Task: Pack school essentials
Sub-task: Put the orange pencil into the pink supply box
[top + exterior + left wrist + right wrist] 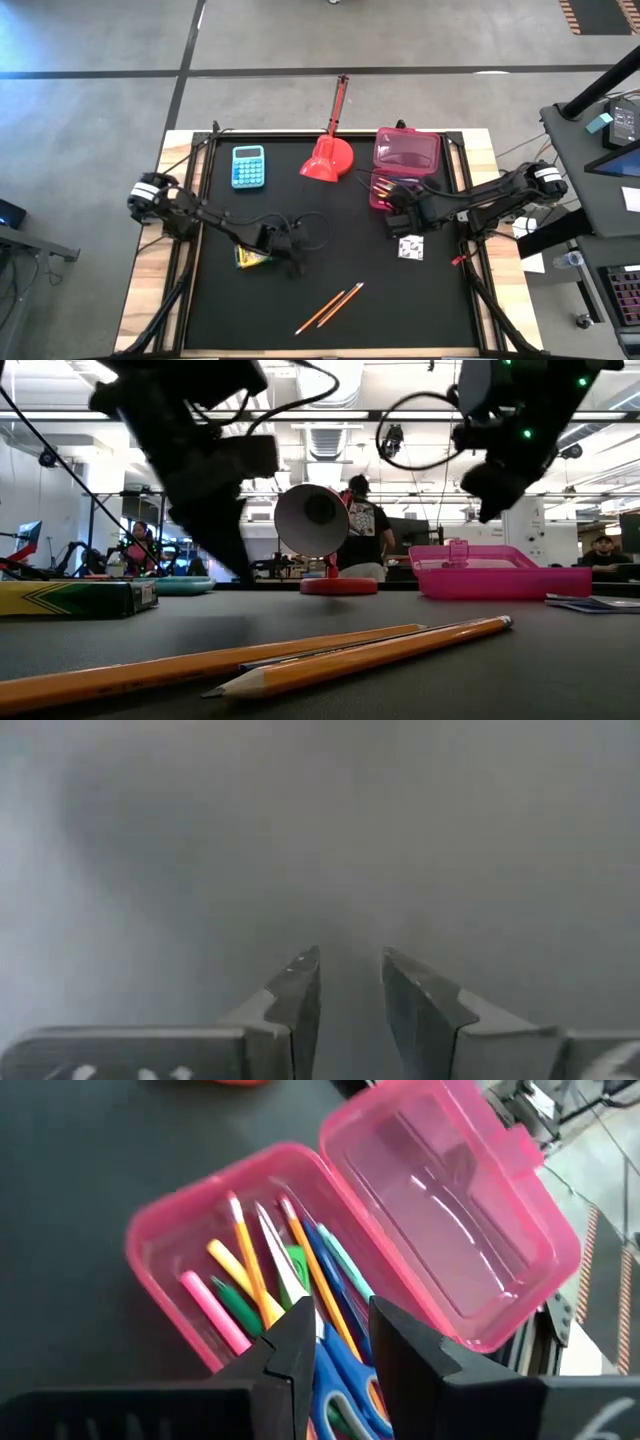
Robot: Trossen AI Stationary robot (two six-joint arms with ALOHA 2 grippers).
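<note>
Over the open pink pencil case point(300, 1270) at the bench's point(330, 270) right rear, the right end effector point(335, 1342) is hovering with fingers slightly parted, gripping nothing; pencils point(250, 1265) and blue-handled scissors point(340, 1380) are lying inside. Near the crayon box point(250, 258), the left end effector point(350, 990) is hanging narrowly open and empty. Two orange pencils point(330, 308) are lying toward the front, a white speckled square point(411, 247) beside the case.

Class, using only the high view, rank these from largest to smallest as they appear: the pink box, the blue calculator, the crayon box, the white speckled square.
1. Pink box, lid open.
2. Blue calculator.
3. White speckled square and crayon box: unsure, since the left arm hides part of the crayon box.
</note>
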